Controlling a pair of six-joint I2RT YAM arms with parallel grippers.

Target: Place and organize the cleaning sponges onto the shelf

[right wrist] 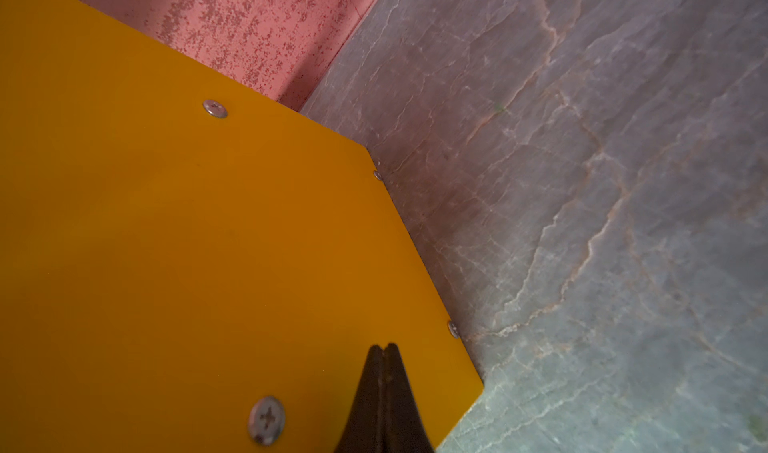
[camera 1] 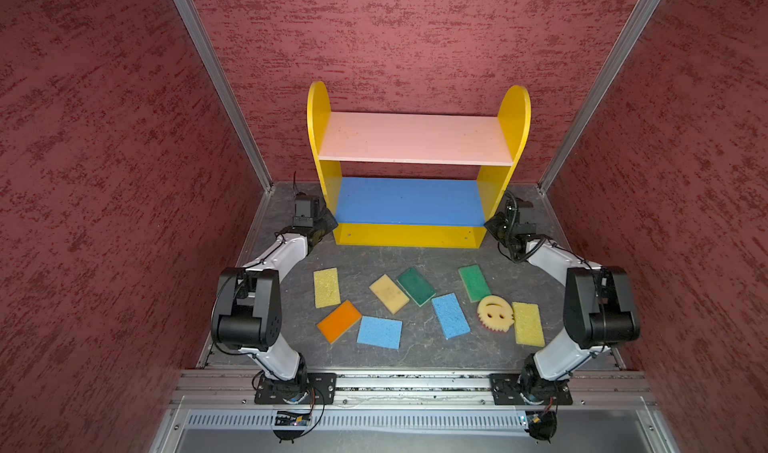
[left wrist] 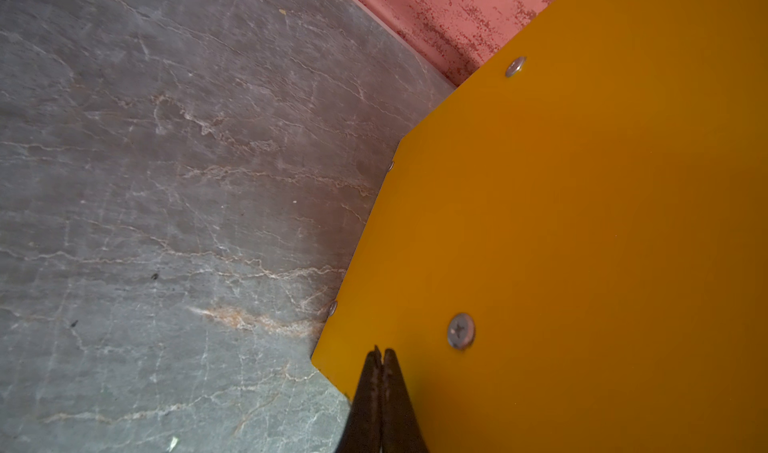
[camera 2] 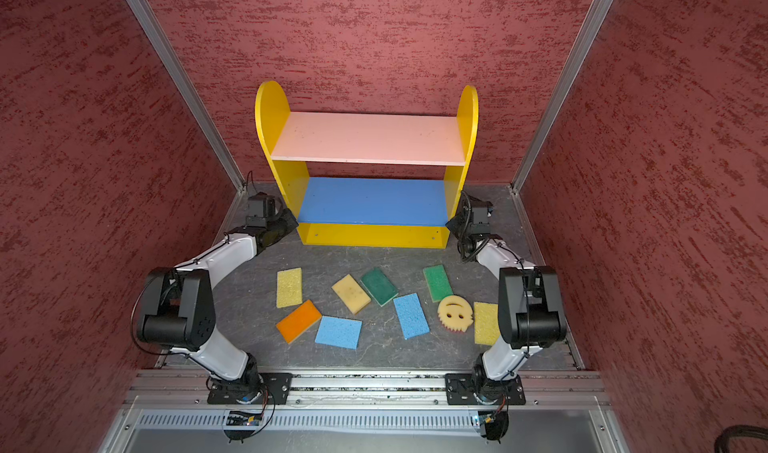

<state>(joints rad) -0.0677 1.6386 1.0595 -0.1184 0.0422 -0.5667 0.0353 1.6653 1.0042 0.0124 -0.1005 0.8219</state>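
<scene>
1. Against the back wall [camera 1: 415,35]: shelf [camera 1: 415,139], long axis side to side, front facing me.
2. Cleaning sponges [camera 1: 379,332] flat on table [camera 1: 415,260] before it, axes mixed.
3. My left gripper [left wrist: 381,353] and right gripper [right wrist: 384,347]: jaws closed, empty, beside its side panels [left wrist: 582,222].

The left arm [camera 1: 278,255] and right arm [camera 1: 548,260] bend at the elbow toward the shelf [camera 1: 411,235]. The left end effector [left wrist: 381,352] sits by its left lower front corner, the right end effector [right wrist: 384,347] by its right one, both closed tight.
</scene>
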